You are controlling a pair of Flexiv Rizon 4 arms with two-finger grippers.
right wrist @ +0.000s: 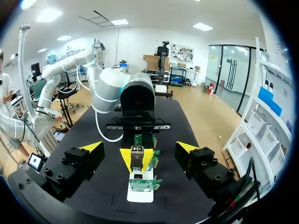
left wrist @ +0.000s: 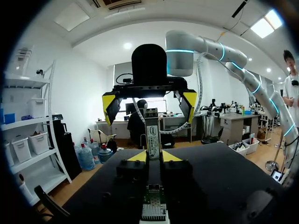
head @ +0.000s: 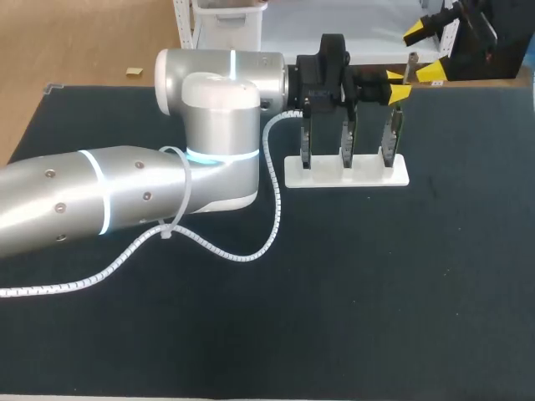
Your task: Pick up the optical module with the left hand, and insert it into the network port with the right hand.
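The optical module (left wrist: 153, 133), a slim metal piece with a label, stands upright between the yellow tips of my left gripper (left wrist: 154, 156), which is shut on it. In the head view the left gripper (head: 396, 86) holds the module (head: 410, 65) above the rightmost board of the white stand (head: 347, 174). My right gripper (head: 423, 54) faces it from the table's far right, open, its fingers (left wrist: 189, 103) spread to either side of the module. From the right wrist the right gripper (right wrist: 139, 147) stands wide open around the module (right wrist: 137, 155), apart from it.
The white stand holds three upright green circuit boards (head: 346, 146); one board (right wrist: 145, 183) shows just under the module. A white coiled cable (head: 251, 251) trails from my left arm across the dark table mat (head: 401, 284).
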